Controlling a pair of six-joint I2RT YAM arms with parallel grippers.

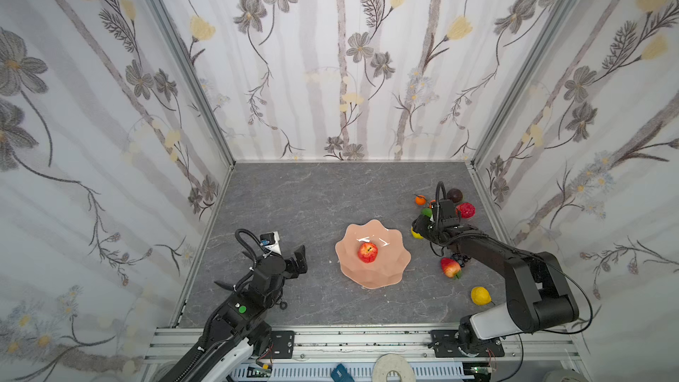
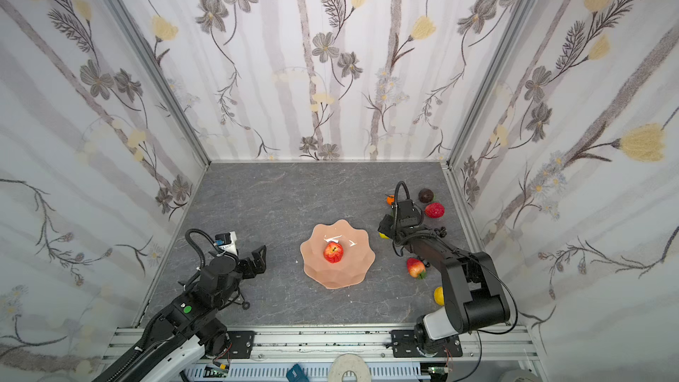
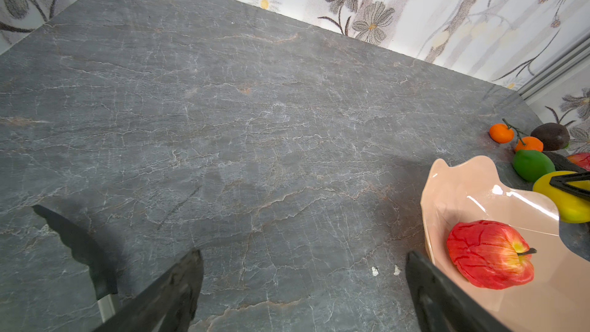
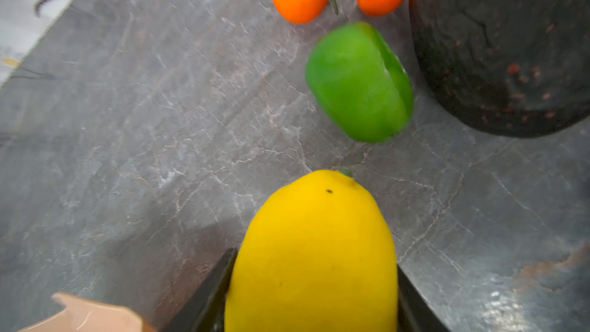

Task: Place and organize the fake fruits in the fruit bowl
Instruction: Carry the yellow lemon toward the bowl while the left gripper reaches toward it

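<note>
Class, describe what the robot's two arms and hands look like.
The left arm and right arm are black, with white base segments and looping black cables. A green dot marks the left. The left hand and right hand have flat black fingers.

- Left arm (image 1: 257,288): matte black housings, rounded joints, one green dot (image 1: 241,309) on top.
- Ribbed black hose (image 1: 245,239) at its wrist; white camera box (image 1: 272,241) with a blue plug.
- Left gripper (image 3: 303,255): dull black, wedge-shaped fingers (image 3: 178,285).
- Right arm (image 1: 521,270): same black, with a white shell (image 1: 488,321) near the base and a thin black cable (image 1: 586,299) alongside.
- Black base plates (image 1: 441,341), silver screws; thin red wires (image 1: 490,356) beside.
</note>
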